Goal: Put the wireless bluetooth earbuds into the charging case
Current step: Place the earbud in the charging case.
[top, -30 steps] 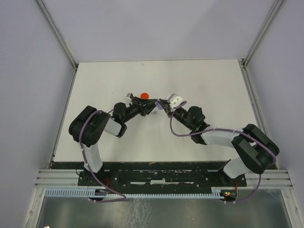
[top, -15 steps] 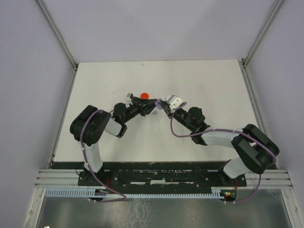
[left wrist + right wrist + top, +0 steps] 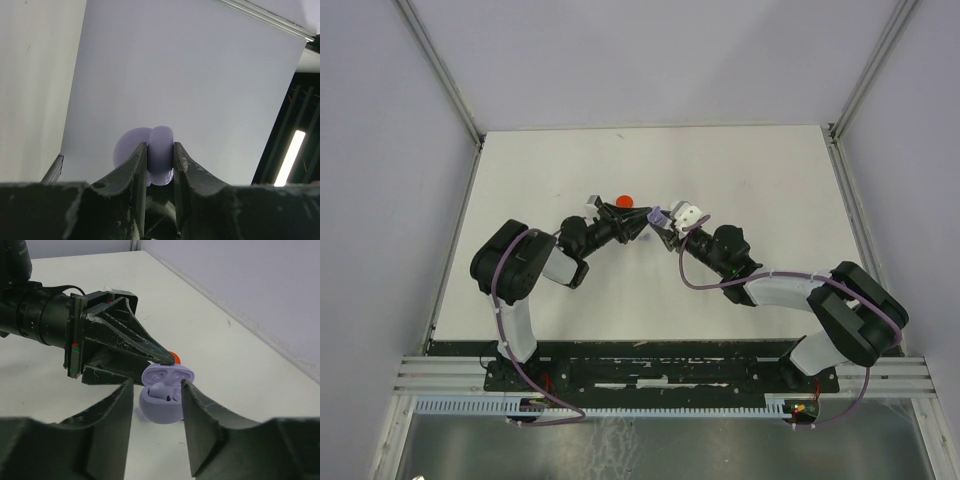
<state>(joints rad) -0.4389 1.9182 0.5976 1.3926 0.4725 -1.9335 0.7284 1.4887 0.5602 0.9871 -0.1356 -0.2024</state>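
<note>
My left gripper (image 3: 160, 145) is shut on the lavender charging case (image 3: 161, 155), gripping it at its hinge end. In the right wrist view the case (image 3: 161, 407) stands open, lid up, low over the white table. One lavender earbud (image 3: 160, 389) sits in its left socket, slightly raised. My left gripper's fingertips (image 3: 162, 357) reach the lid from behind. My right gripper (image 3: 156, 382) is open and empty, one finger on each side of the case without touching it. From above, both grippers meet at the case (image 3: 656, 215).
A red round disc (image 3: 625, 201) lies on the table just behind the case and peeks over the lid in the right wrist view (image 3: 173, 358). A small lavender bit (image 3: 136, 412) shows at the case's foot. White walls stand at the table's sides and back.
The right gripper has shifted slightly by the case, and the lavender case now shows more plainly between the two grippers. The left arm has barely moved.
</note>
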